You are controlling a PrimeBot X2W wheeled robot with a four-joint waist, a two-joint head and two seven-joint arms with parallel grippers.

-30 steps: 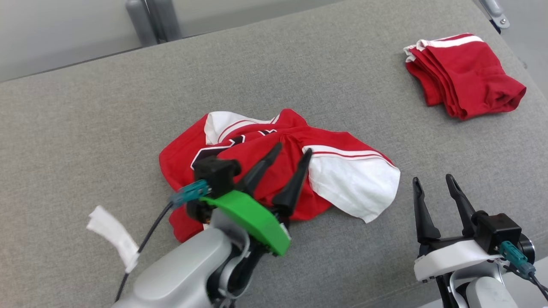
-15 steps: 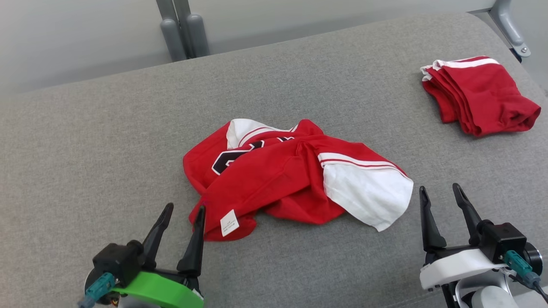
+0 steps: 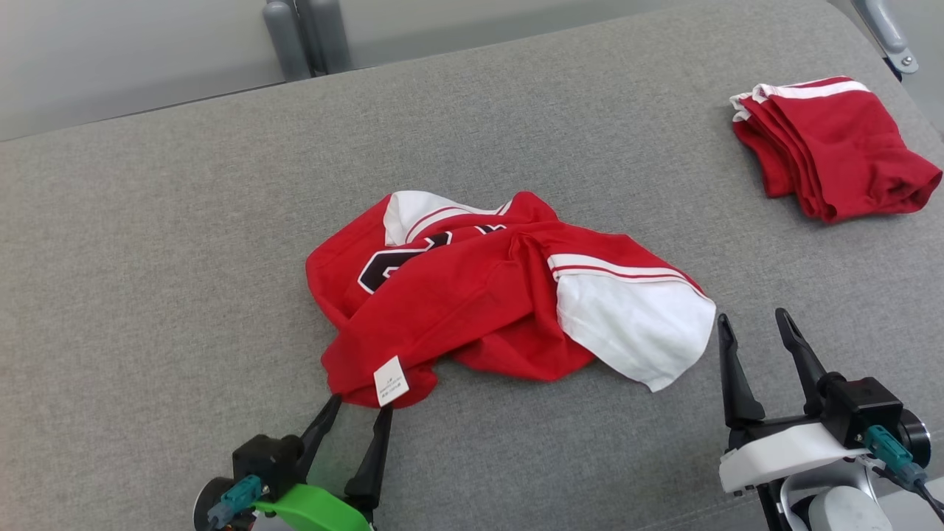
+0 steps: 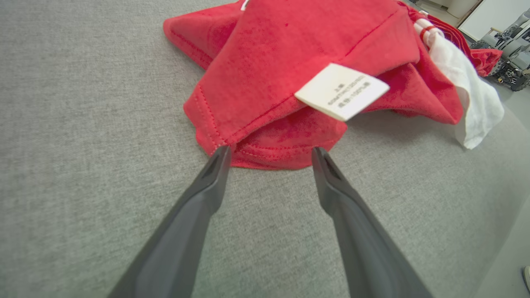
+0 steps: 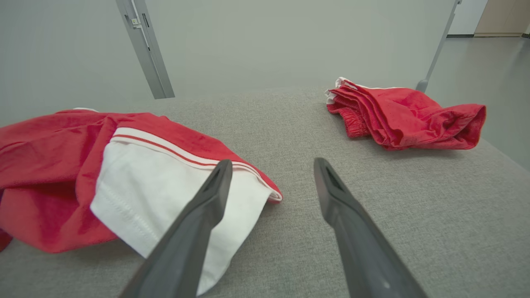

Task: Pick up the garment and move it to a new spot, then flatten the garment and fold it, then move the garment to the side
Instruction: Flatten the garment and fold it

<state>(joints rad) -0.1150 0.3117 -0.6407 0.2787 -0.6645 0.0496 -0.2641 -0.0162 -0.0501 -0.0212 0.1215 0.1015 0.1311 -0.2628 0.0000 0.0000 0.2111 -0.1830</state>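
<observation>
A crumpled red garment [image 3: 472,295] with white sleeves and a dark number lies in the middle of the grey padded surface [image 3: 162,221]. A white care label [image 3: 391,381] sticks out at its near corner. My left gripper [image 3: 360,404] is open, its tips just short of that near corner [image 4: 269,155], with nothing between the fingers. My right gripper [image 3: 752,321] is open and empty too, hovering beside the white sleeve [image 5: 136,182] at the garment's [image 5: 49,165] right end.
A folded red garment [image 3: 833,144] with white trim lies at the far right corner of the surface [image 5: 405,116]. Grey metal posts [image 3: 302,33] stand behind the far edge. The surface's right edge drops off near my right arm.
My left gripper has drawn back from over the garment to the near side and now points at its labelled corner. The head camera has shifted. The right gripper has stayed put.
</observation>
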